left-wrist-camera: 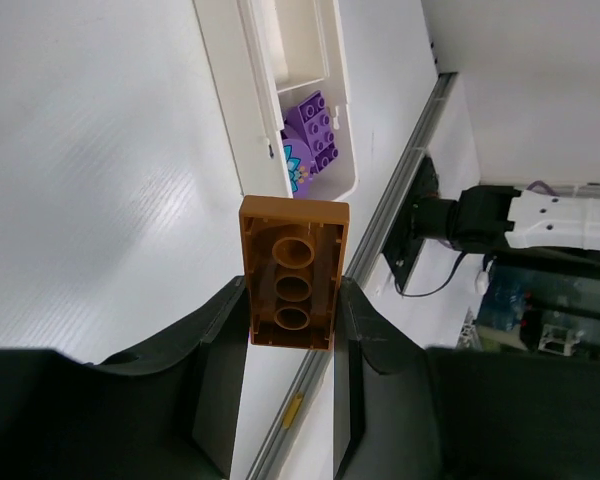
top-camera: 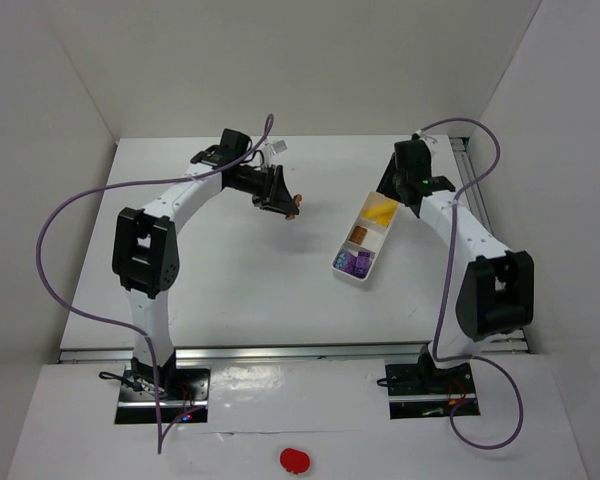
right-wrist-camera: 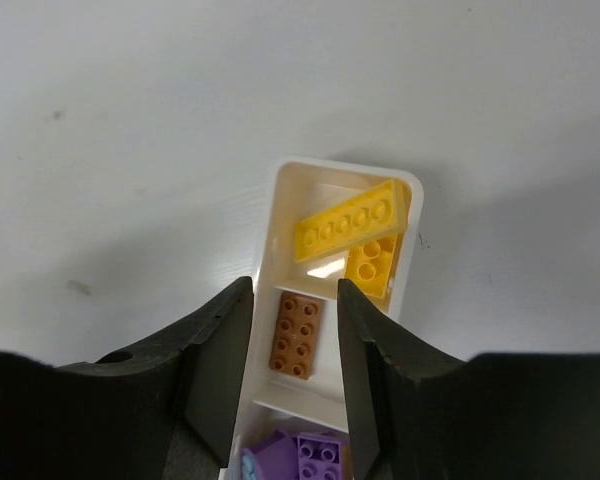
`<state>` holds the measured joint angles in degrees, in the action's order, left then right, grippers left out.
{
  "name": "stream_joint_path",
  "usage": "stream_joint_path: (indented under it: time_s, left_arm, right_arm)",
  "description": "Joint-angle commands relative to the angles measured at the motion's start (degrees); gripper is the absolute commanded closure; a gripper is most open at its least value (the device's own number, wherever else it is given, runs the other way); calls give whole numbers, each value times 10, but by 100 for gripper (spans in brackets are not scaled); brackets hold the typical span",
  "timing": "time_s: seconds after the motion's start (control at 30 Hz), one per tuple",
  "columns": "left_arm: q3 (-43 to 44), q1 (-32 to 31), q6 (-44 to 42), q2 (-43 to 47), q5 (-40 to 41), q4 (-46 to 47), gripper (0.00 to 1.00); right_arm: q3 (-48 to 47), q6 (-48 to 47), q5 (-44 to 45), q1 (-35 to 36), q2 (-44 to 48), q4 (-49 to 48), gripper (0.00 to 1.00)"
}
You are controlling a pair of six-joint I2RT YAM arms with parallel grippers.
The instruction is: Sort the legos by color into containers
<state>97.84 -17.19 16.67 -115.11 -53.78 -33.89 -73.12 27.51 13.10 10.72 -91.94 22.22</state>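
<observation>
Orange lego [left-wrist-camera: 292,270] clamped in left hand [left-wrist-camera: 293,300], right hand [right-wrist-camera: 293,290] spread apart above white compartmented container [right-wrist-camera: 310,198]

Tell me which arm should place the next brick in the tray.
Left: the left tool grips an orange brick near the tray. The right tool hangs open and empty over the tray.

white table [top-camera: 240,290], plain white walls [top-camera: 310,60]
</observation>
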Motion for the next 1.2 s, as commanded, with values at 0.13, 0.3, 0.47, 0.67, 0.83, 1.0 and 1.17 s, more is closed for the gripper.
stream_joint_path:
  time_s: [0.13, 0.3, 0.47, 0.67, 0.83, 1.0, 1.17]
  left_arm:
    - [103, -87, -5, -47, 41, -28, 100]
    - [200, -140, 28, -110, 70, -28, 100]
    - [312, -166, 89, -205, 114, -15, 100]
    - [323, -181, 126, -239, 210, 42, 100]
    - [347, -193, 138, -272, 229, 55, 100]
    - [365, -203, 150, -292, 218, 61, 100]
    - [360, -209, 156, -292, 213, 66, 95]
  right_arm:
    - [76, 20, 33, -3, 113, 5, 54]
    - [129, 57, 96, -3, 183, 29, 52]
    - [146, 82, 131, -9, 245, 67, 50]
    - [175, 109, 176, -14, 319, 89, 49]
    - [183, 103, 196, -14, 338, 89, 47]
    - [170, 84, 201, -14, 328, 100, 47]
    - [170, 79, 201, -19, 328, 94, 45]
